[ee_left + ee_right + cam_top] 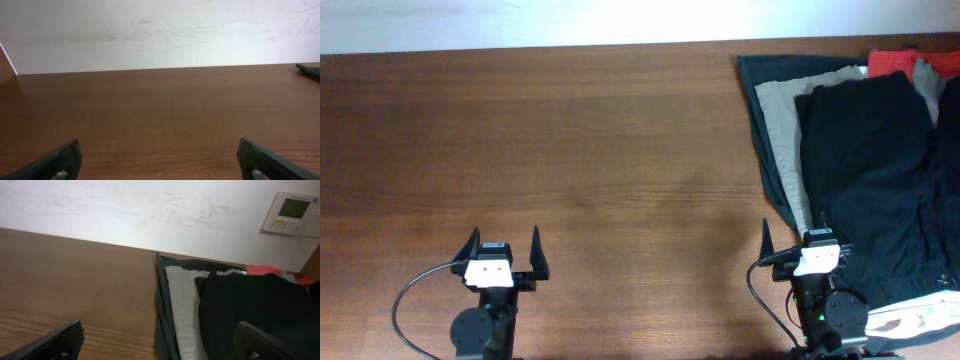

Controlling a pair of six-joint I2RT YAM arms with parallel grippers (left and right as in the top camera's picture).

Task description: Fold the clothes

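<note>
The black shorts (pixel 868 150) lie on top of a pile of clothes at the table's right side, and show in the right wrist view (pixel 250 310). My right gripper (pixel 804 245) is open and empty at the pile's near left edge, one finger over the wood and one over the black fabric (pixel 157 340). My left gripper (pixel 506 250) is open and empty over bare wood at the front left (pixel 157 160), far from the clothes.
Under the shorts lie a beige garment (pixel 780 110), a dark grey-green one (pixel 760 75) and a red one (pixel 900 62). A white piece with red marks (pixel 920 315) lies at the front right. A thermostat (pixel 292 212) hangs on the wall.
</note>
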